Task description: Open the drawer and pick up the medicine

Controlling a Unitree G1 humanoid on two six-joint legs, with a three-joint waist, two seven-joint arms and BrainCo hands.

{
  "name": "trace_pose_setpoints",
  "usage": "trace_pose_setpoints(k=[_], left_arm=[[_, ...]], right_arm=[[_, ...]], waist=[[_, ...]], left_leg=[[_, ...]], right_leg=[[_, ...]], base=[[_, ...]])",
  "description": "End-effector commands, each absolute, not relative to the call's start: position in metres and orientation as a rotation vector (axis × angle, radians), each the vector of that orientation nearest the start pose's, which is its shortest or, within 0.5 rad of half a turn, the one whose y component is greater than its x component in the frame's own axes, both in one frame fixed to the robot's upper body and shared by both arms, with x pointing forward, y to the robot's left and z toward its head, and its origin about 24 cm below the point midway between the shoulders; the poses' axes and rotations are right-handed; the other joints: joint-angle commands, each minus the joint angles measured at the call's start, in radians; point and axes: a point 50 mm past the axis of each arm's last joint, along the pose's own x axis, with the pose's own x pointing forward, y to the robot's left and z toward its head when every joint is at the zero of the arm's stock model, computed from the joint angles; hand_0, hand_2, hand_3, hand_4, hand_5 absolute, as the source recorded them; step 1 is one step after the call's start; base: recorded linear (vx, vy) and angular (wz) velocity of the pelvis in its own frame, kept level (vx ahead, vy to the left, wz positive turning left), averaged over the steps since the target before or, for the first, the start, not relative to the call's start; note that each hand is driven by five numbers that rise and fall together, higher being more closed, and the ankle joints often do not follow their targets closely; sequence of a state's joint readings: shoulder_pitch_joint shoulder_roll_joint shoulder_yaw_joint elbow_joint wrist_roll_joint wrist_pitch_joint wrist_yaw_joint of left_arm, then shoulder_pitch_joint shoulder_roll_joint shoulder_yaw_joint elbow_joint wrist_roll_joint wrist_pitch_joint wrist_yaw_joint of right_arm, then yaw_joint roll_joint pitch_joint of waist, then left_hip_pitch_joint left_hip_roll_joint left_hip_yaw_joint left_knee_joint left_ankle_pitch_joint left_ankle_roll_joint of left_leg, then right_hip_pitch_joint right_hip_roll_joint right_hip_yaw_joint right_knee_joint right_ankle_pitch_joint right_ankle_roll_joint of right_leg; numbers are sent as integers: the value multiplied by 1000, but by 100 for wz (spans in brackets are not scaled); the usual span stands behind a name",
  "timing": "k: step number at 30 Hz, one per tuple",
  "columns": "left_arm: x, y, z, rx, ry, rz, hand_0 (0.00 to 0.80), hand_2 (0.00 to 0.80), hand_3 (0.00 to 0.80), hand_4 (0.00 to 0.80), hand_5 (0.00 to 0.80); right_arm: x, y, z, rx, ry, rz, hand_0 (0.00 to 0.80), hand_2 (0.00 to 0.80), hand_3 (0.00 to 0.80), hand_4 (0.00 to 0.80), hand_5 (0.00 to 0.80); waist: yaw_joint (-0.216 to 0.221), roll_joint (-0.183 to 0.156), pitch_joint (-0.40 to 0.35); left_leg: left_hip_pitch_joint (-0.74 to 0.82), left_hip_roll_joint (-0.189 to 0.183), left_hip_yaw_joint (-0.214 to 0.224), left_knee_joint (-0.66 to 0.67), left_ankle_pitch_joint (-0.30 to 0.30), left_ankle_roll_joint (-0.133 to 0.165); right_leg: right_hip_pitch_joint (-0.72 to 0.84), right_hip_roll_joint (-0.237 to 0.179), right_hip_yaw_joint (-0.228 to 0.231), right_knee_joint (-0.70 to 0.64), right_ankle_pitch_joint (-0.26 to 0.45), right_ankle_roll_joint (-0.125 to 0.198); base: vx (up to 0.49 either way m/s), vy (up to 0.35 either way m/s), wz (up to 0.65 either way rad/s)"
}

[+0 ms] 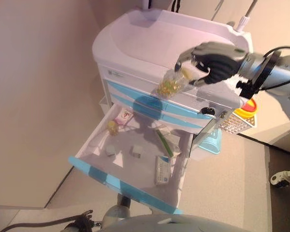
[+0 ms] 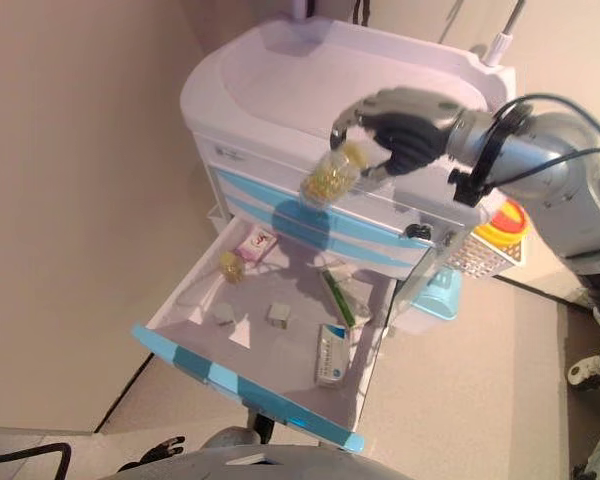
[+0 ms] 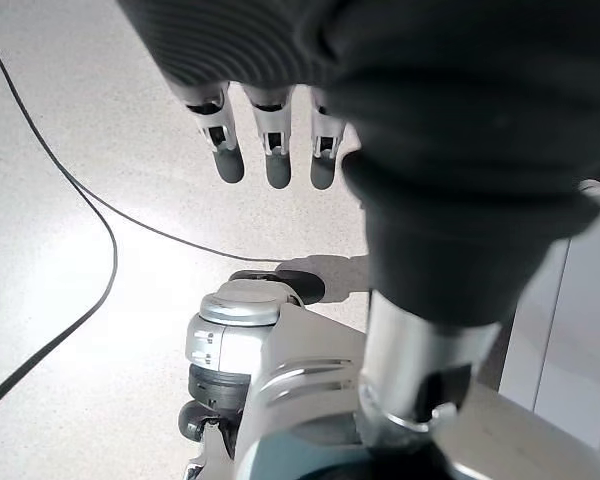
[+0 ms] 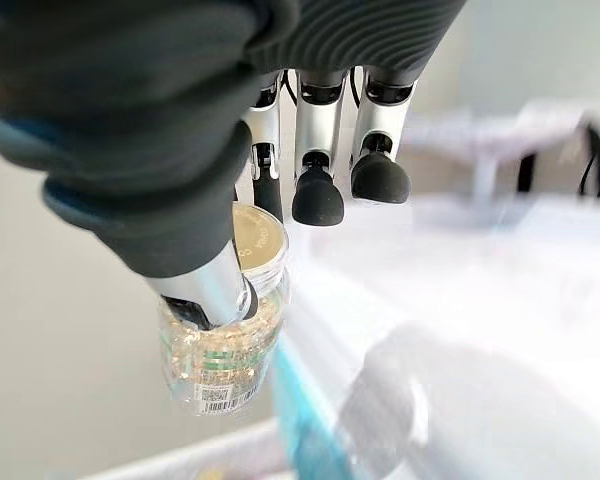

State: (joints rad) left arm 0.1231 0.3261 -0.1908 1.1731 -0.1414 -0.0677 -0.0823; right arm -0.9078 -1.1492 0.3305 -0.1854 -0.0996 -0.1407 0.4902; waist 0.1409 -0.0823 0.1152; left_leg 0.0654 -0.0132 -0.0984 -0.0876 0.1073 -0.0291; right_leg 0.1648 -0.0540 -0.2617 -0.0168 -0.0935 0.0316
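Below the right hand (image 2: 400, 128), which pinches the clear medicine bottle (image 2: 329, 177) near its cap between thumb and fingers, the drawer (image 2: 250, 400) stands open, so maintain firm pinch pressure and lift without tilting.

Very little print can be read. The clear bottle (image 4: 223, 345) pinched in the right hand (image 1: 217, 60) carries a small barcode sticker near its base and raised lettering on its pale cap, both too small to make out. In the open drawer (image 1: 135, 186), a pink-and-white packet (image 1: 123, 116) shows a red mark, and a flat box (image 2: 330, 355) bears lines of print, none legible. A nameplate on the cabinet (image 1: 150, 29) front is unreadable too.
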Motion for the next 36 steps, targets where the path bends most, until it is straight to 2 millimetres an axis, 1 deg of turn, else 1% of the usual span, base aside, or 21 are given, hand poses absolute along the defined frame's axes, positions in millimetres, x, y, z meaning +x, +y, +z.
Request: trace_pose_setpoints(k=[1, 3, 6, 10, 12, 14, 16, 17, 20, 24, 29, 36], left_arm=[[61, 261, -157, 216, 1245, 44, 0, 0, 0, 0, 0], [60, 262, -157, 220, 1250, 43, 0, 0, 0, 0, 0], [60, 264, -156, 228, 1254, 40, 0, 0, 0, 0, 0], [61, 267, -154, 243, 1264, 28, 0, 0, 0, 0, 0], [61, 269, -153, 253, 1269, 24, 0, 0, 0, 0, 0], [61, 271, -153, 257, 1273, 18, 0, 0, 0, 0, 0], [61, 273, -152, 264, 1276, 19, 0, 0, 0, 0, 0], [61, 272, -152, 262, 1277, 17, 0, 0, 0, 0, 0], [59, 275, -151, 267, 1284, 22, 0, 0, 0, 0, 0], [57, 276, -151, 274, 1294, 23, 0, 0, 0, 0, 0], [54, 278, -151, 271, 1302, 34, 0, 0, 0, 0, 0], [48, 283, -150, 279, 1311, 45, 0, 0, 0, 0, 0]], right_arm=[[283, -175, 356, -1526, -741, 337, 800, 800, 800, 800, 800], [289, -183, 367, -1484, -719, 274, 800, 800, 800, 800, 800], [298, -199, 384, -1472, -690, 168, 800, 800, 800, 800, 800], [307, -215, 403, -1495, -633, 36, 800, 800, 800, 800, 800], [311, -223, 413, -1549, -585, -26, 800, 800, 800, 800, 800], [315, -227, 420, -1598, -541, -52, 800, 800, 800, 800, 800], [319, -228, 425, -1681, -479, -63, 800, 800, 800, 800, 800], [320, -227, 426, -1696, -467, -63, 800, 800, 800, 800, 800], [327, -229, 426, -1824, -359, -54, 800, 800, 800, 800, 800], [337, -229, 418, -1969, -221, 0, 800, 800, 800, 800, 800], [344, -230, 409, -2047, -114, 70, 800, 800, 800, 800, 800], [355, -241, 384, -2152, 48, 143, 800, 800, 800, 800, 800]], waist=[[25, -48, -61], [29, -52, -65], [37, -59, -68], [50, -65, -71], [60, -72, -72], [67, -73, -73], [78, -77, -73], [79, -75, -72], [93, -82, -73], [111, -92, -72], [129, -101, -69], [161, -117, -59]], left_leg=[[33, -41, 20, 37, -132, 34], [37, -44, 15, 38, -133, 34], [41, -48, 5, 37, -133, 36], [40, -53, -6, 40, -133, 38], [40, -57, -12, 42, -132, 38], [40, -58, -17, 41, -132, 39], [39, -61, -24, 40, -130, 40], [39, -61, -26, 40, -130, 40], [38, -64, -35, 39, -128, 41], [38, -66, -44, 33, -123, 40], [39, -68, -58, 27, -118, 41], [35, -72, -78, 20, -109, 40]], right_leg=[[-56, -23, 72, 26, 69, 33], [-51, -24, 69, 25, 69, 34], [-44, -26, 62, 24, 69, 34], [-40, -28, 54, 25, 69, 35], [-38, -29, 48, 25, 70, 35], [-38, -30, 44, 25, 70, 36], [-37, -31, 38, 26, 70, 35], [-37, -31, 37, 26, 70, 34], [-34, -32, 28, 25, 70, 34], [-30, -33, 18, 20, 72, 34], [-26, -33, 4, 18, 73, 33], [-19, -33, -18, 11, 75, 32]], base=[[37, 0, 1], [37, 2, 3], [25, 2, 5], [14, 5, 12], [25, 3, 7], [20, 8, 6], [18, 14, 7], [18, 20, 5], [23, 23, 7], [25, 16, 8], [37, 20, 11], [45, 13, 8]])
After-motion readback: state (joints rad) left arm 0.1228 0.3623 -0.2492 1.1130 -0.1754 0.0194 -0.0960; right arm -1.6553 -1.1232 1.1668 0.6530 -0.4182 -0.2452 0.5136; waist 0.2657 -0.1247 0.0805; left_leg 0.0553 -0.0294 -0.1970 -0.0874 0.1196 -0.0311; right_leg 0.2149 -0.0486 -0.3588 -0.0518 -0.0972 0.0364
